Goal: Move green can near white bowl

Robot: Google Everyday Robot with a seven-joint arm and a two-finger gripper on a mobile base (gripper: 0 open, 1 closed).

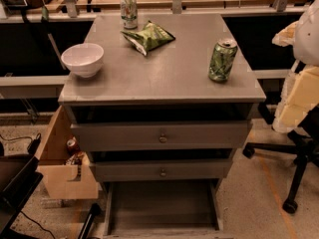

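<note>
The green can (222,59) stands upright near the right front edge of the grey cabinet top (169,78). It has a dark green leafy body and a silver top. The white bowl (82,59) sits at the left edge of the same top, about a cabinet width from the can. My right gripper is in view. It is the pale blurred shape (309,31) at the right edge of the frame, well clear of the can.
A paler white-and-green can (129,11) stands at the back edge. A green foil snack bag (148,36) lies in front of it. The bottom drawer (162,205) is pulled out. A cardboard box (60,166) stands at the left and an office chair base (294,158) at the right.
</note>
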